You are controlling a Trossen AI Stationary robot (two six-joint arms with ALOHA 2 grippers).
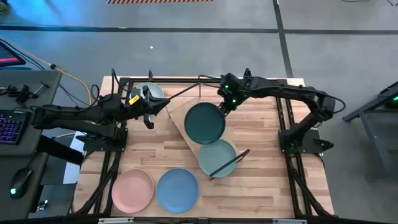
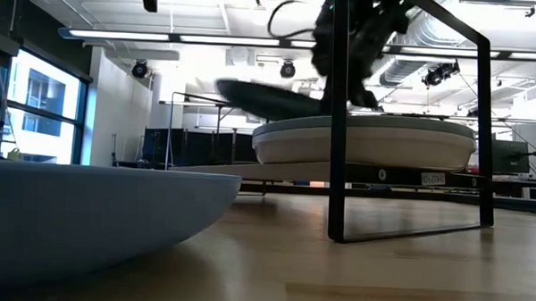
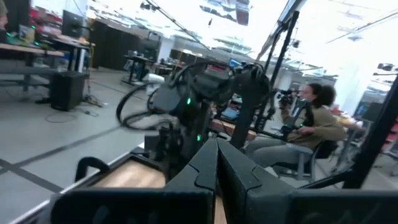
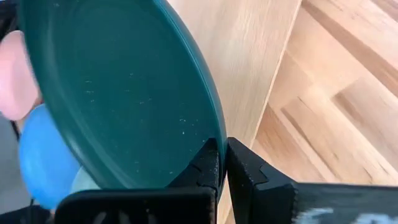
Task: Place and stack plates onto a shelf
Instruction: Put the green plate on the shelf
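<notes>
My right gripper (image 1: 222,107) is shut on the dark teal plate (image 1: 204,122), which hovers tilted over the far end of the light wood shelf (image 1: 181,124). A pale green plate (image 1: 216,157) lies flat on the shelf's near end, by a dark frame rod (image 1: 229,163). The pink plate (image 1: 132,190) and the light blue plate (image 1: 176,188) sit flat on the tabletop near its near edge. Another pale plate (image 1: 151,92) lies at the far left. My left gripper (image 1: 149,115) hangs shut just beside it, holding nothing. My right gripper pinches the dark teal plate's rim (image 4: 214,134) between its two fingers, one finger (image 4: 202,165) on the inner face and the other outside. The fingers come from the table's far right, slanting down. The plate (image 2: 270,97) is lifted above the shelf board and tilted.
The shelf stands slantwise across the table's middle; its dark frame upright (image 2: 339,126) rises in front in the low view. Black rig bars (image 1: 112,155) run along the table's left and right sides. Bare wood lies at the near right. A seated person (image 3: 311,118) is beyond the table.
</notes>
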